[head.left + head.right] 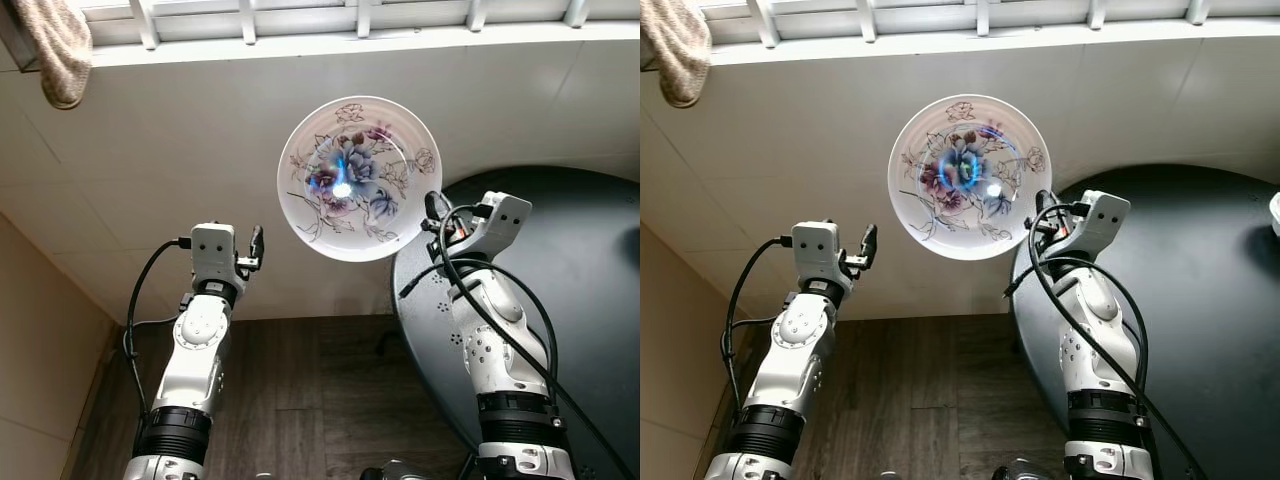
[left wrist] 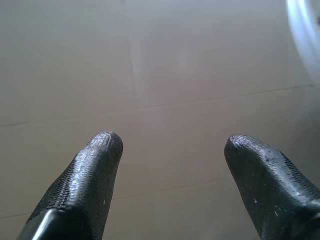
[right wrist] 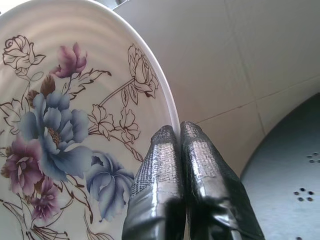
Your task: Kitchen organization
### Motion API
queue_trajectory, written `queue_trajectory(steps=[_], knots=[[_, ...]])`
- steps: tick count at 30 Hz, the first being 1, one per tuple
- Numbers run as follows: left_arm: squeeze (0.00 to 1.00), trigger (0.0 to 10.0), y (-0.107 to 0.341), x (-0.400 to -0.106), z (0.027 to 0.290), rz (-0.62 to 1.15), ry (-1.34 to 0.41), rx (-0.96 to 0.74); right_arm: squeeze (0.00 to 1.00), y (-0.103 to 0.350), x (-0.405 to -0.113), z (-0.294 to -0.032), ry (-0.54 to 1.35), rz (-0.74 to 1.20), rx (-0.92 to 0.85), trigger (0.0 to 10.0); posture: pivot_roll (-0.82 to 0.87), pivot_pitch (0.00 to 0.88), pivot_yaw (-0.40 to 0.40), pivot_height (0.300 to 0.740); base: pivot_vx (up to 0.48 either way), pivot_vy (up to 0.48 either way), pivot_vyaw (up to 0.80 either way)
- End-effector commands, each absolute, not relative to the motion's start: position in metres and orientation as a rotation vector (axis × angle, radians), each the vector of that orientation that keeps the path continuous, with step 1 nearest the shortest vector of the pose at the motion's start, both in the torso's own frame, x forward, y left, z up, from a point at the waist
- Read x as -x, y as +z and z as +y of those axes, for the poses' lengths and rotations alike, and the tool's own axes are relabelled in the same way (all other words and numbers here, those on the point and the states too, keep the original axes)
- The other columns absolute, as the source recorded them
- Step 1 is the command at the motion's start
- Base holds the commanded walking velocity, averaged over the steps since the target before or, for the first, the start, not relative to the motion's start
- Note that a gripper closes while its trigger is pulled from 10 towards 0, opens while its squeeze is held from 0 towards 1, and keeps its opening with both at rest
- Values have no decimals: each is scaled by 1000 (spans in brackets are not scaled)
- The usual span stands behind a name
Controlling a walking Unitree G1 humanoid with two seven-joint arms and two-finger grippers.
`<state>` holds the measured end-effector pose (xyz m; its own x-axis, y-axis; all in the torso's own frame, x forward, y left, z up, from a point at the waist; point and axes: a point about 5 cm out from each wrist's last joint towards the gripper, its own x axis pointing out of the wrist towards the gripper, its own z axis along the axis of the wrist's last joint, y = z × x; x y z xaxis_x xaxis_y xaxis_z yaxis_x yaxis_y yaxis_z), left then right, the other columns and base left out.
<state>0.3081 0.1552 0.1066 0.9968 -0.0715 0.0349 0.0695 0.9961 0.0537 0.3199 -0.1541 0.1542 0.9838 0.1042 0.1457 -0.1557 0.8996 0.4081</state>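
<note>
Pale tiled wall [image 1: 180, 150] ahead, white rail [image 1: 350, 20] along the top with a beige towel [image 1: 58, 45] hanging at the left, dark wood floor [image 1: 300, 400] below, black round table [image 1: 560, 270] on my right. Plate [image 1: 358, 178] is up in the air in front of the wall, face toward me, white with blue and purple flowers. My right gripper [image 3: 179, 131] is pinched tight on its lower right rim, fingers [image 3: 160, 165] pressed together with the edge between them, no gap visible. Plate looks like glazed ceramic: stiff, fairly heavy for a rim pinch, slick, will chip or break if dropped. Rim is the only real grab point; held at one edge it may want to swing, so I judge slow moves and a firm squeeze. My left gripper [image 2: 170, 145] is raised beside the plate, clearly apart from it, fingers spread wide, holding nothing, pointing at the wall. It could steady the opposite rim if needed.
</note>
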Motion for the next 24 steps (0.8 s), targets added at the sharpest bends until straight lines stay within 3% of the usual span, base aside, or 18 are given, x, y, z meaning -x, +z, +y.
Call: queue_trajectory(steps=[1, 5, 24], knots=[[0, 10000, 111, -309, 152, -45, -88, -41, 0, 163, -318, -153, 145, -174, -415, 0, -89, 22, 20, 740, 0, 480, 800], [0, 10000, 113, -309, 153, -61, -79, -44, 0, 163, -318, -153, 143, -176, -412, 0, -89, 22, 21, 740, 0, 339, 800], [0, 10000, 118, -310, 154, -105, -82, -79, 0, 167, -320, -154, 123, -203, -391, 0, -85, 19, 23, 740, 0, 0, 800]])
